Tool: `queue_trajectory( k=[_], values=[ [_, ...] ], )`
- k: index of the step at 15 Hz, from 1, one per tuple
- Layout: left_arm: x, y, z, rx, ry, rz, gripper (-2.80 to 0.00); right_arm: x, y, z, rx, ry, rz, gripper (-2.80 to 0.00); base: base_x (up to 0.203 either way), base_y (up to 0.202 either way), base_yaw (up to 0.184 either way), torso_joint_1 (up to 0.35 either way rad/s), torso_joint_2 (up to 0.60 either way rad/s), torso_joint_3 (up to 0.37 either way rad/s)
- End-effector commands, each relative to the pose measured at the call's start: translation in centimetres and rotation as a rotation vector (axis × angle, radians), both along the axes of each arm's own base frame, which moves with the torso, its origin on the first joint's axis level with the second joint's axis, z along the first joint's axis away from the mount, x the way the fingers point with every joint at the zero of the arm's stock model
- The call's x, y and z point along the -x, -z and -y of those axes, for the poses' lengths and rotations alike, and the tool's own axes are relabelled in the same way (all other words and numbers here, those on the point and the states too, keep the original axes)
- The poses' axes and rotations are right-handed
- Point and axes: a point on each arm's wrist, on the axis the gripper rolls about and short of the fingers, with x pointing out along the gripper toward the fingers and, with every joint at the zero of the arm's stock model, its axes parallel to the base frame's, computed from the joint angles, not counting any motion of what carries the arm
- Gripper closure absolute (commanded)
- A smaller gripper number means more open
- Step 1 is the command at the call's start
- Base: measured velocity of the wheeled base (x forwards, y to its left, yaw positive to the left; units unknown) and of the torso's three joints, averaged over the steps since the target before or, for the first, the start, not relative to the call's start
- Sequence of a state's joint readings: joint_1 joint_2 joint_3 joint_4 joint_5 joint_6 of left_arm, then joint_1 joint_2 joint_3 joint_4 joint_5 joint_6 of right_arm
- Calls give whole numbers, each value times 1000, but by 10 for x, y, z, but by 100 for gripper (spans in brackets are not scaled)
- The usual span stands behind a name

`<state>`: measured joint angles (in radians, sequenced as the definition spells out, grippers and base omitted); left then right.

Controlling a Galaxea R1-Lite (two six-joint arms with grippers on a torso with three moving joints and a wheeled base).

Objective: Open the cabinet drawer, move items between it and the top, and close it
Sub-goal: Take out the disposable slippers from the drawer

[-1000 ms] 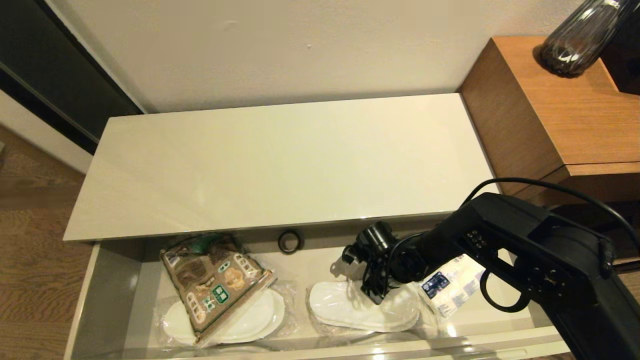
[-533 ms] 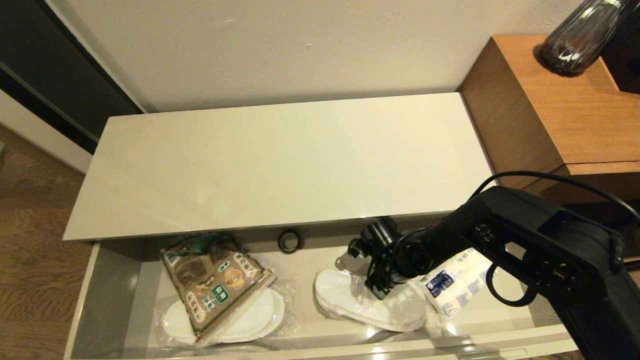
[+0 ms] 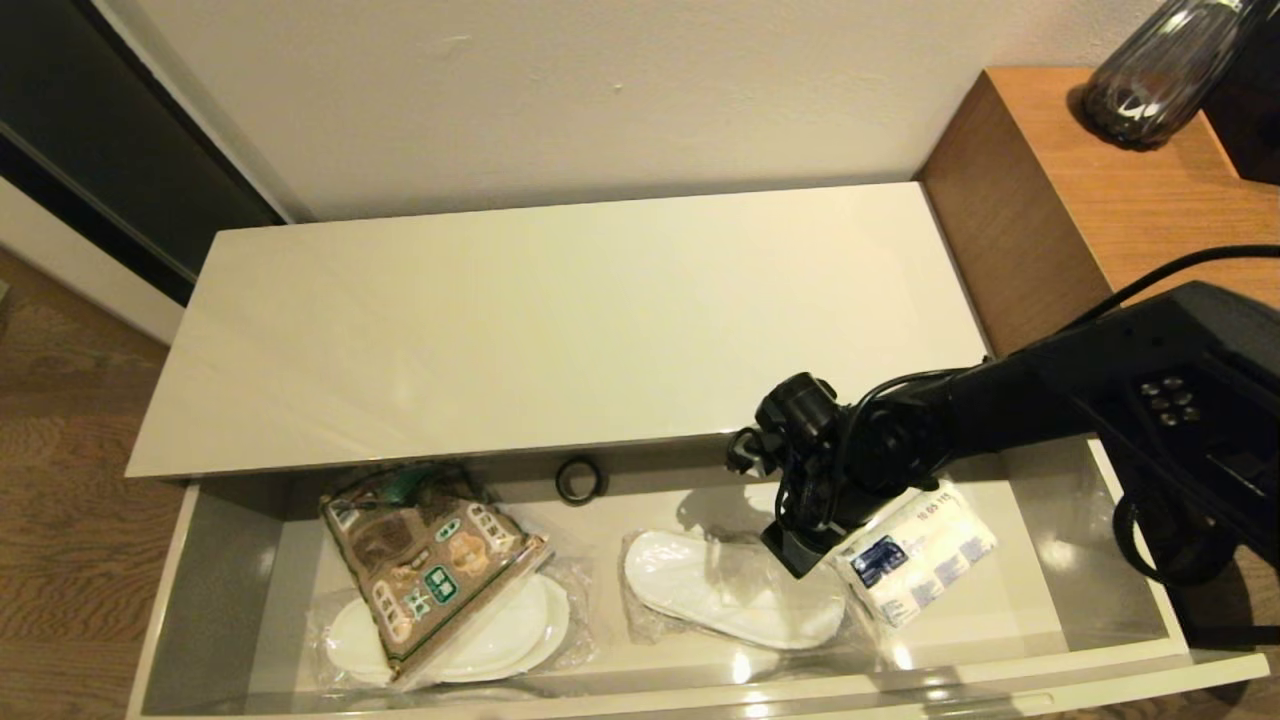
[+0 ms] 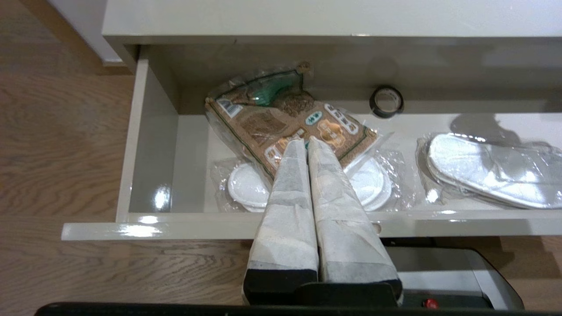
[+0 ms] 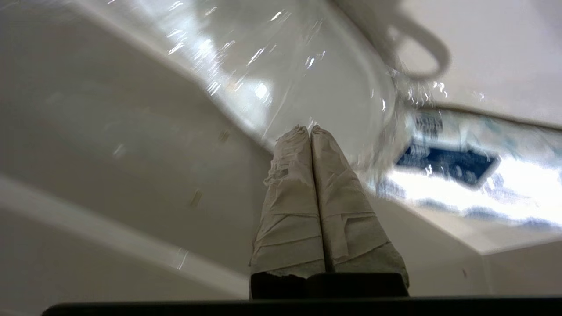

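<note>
The cabinet drawer (image 3: 205, 585) stands pulled out below the bare cream top (image 3: 560, 320). Inside lie a brown-and-green snack bag (image 3: 430, 570) on one wrapped slipper pack (image 3: 500, 640), a black tape roll (image 3: 580, 481) at the back, another wrapped slipper pack (image 3: 720, 600) and a white tissue pack (image 3: 920, 565) with a blue label. My right gripper (image 3: 797, 552) hangs over the drawer between that slipper pack and the tissue pack, shut, its tips (image 5: 304, 129) pinching the clear slipper wrap. My left gripper (image 4: 303, 139) is shut and empty, in front of the drawer facing the snack bag (image 4: 285, 118).
A taller brown wooden side table (image 3: 1150, 200) stands against the cabinet's right end, with a dark ribbed vase (image 3: 1150, 80) on it. A wall runs behind the cabinet. Wood floor (image 3: 60, 500) lies to the left.
My right gripper closed on the slipper wrap, then rose and drew back to the right. The slipper pack and the tissue pack shifted slightly with it. The left arm has not moved.
</note>
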<state>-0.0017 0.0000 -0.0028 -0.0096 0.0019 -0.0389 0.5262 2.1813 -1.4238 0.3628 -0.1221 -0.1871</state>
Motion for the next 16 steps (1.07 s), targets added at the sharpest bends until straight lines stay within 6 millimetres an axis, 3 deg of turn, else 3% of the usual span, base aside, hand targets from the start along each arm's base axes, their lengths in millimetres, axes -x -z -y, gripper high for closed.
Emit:
queue_trajectory(
  k=[1,4,7,9,11,16],
  values=[
    [0,0,0,1,-1,0,0,17,-41,7,-41,0,48,0,0,0,0,0,0,0],
    [0,0,0,1,-2,0,0,26,-51,11,-47,-4,55,0,0,0,0,0,0,0],
    [0,0,0,1,-2,0,0,31,-41,10,-25,-15,20,0,0,0,0,0,0,0],
    [0,0,0,1,-2,0,0,36,-23,4,8,-30,-27,0,0,0,0,0,0,0],
    [0,0,0,1,-1,0,0,44,7,-8,38,-12,-66,-280,0,0,0,0,0,0],
    [0,0,0,1,-1,0,0,36,85,-44,70,211,93,-280,0,0,0,0,0,0]
  ],
)
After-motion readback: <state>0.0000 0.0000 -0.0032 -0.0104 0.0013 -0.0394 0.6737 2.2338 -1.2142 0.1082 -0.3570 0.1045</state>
